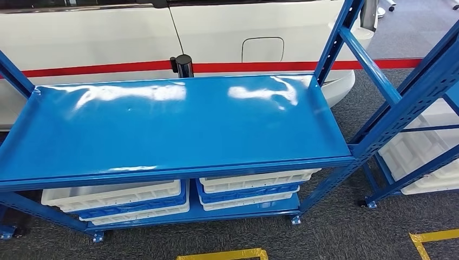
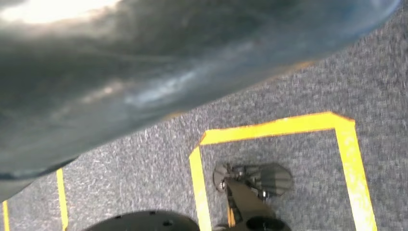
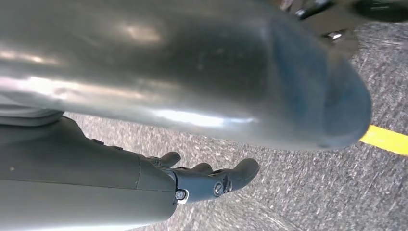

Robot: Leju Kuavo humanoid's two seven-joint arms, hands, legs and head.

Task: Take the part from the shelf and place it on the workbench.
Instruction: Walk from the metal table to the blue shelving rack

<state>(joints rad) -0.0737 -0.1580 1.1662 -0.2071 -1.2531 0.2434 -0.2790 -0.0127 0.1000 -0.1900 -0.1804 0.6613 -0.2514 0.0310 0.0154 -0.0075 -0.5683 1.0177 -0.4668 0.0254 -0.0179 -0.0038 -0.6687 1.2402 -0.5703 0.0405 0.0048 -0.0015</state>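
A blue metal shelf unit stands straight ahead in the head view, its glossy top board reflecting light. On its lower board lie white trays stacked with blue ones, and a second stack sits to their right. What the trays hold is hidden. My right hand hangs over the grey carpet with its fingers stretched out and nothing in them.
A white vehicle stands behind the shelf and a red barrier belt, with a black post at the shelf's back edge. A second blue rack with white trays stands at the right. Yellow tape marks the carpet.
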